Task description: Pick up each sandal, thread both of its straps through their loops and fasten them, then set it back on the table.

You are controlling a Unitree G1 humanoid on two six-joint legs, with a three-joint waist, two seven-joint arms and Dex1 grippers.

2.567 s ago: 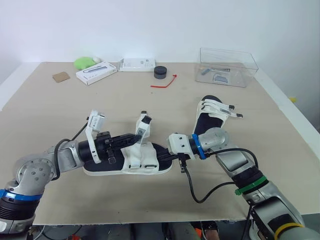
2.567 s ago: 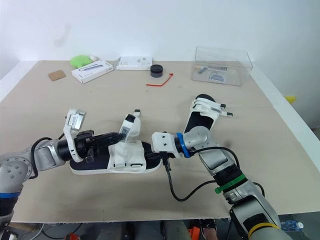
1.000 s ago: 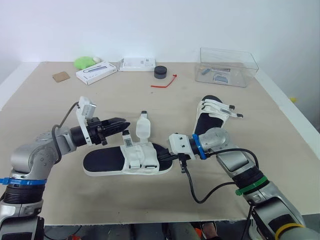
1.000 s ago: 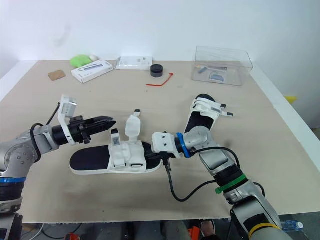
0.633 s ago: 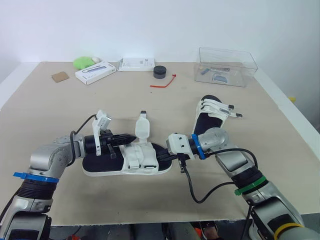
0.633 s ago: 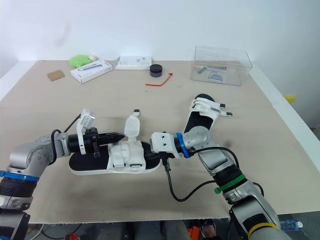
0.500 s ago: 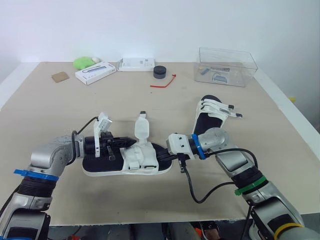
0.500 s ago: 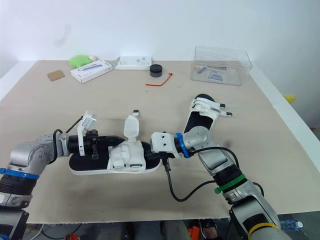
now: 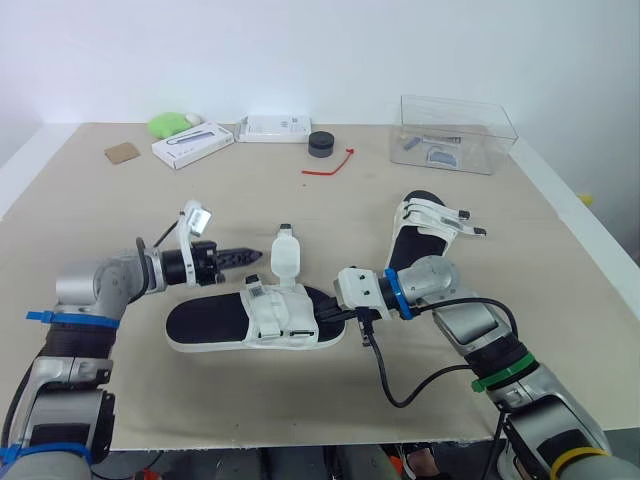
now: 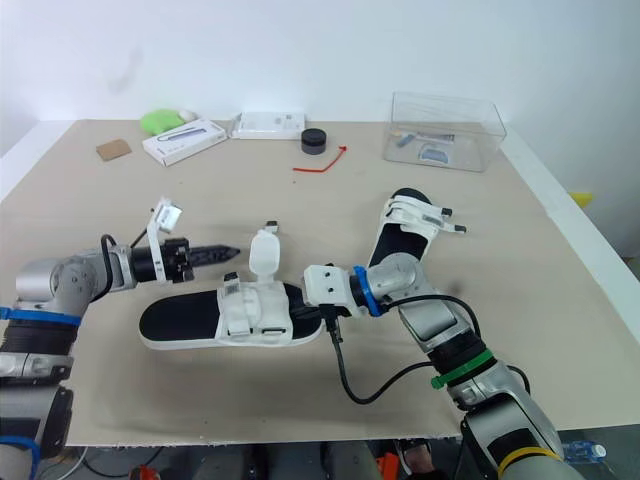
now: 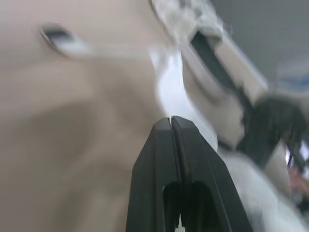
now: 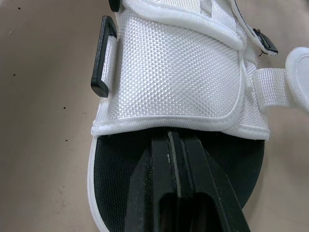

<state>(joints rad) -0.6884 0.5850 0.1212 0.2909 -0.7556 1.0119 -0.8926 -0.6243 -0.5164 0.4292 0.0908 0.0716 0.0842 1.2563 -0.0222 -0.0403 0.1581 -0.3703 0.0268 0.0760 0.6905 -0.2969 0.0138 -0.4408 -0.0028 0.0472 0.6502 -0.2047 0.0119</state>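
Black-soled sandal with white woven straps [image 9: 205, 322] lies on the tan table [image 9: 120, 215]. The right wrist view reveals the right gripper [image 12: 174, 137], fingers together, tucked under its coarse webbing; the left gripper [image 9: 250, 254], likewise closed, hovers beside.

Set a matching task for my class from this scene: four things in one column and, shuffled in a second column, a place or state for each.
Column 1
1 left pincer
2 right pincer
3 clear box
4 cardboard scrap

Column 2
A far right of the table
B shut, tips on the near sandal
C far left of the table
D shut, pointing at a raised strap

Pairs: 1-D, 2-B, 3-A, 4-C
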